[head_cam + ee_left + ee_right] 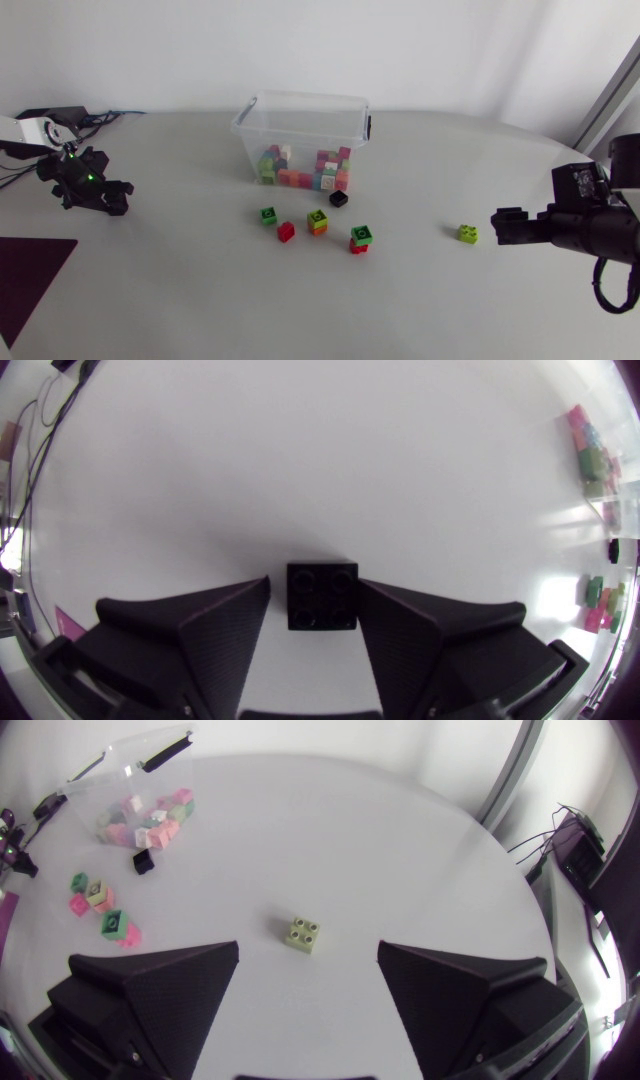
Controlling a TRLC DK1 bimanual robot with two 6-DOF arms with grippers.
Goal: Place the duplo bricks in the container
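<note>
A black duplo brick lies on the table between the fingers of my left gripper. One finger is against its side and a thin gap shows at the other. In the head view this gripper is at the far left of the table. My right gripper stands open, with a lime brick on the table just ahead of its fingers. At mid-back is the clear container, holding several bricks. In front of it lie a black brick, a green brick, a red brick and two small stacks.
A dark purple mat lies at the table's front left corner. Cables run along the back left edge. The lime brick sits alone at the right, close to my right gripper.
</note>
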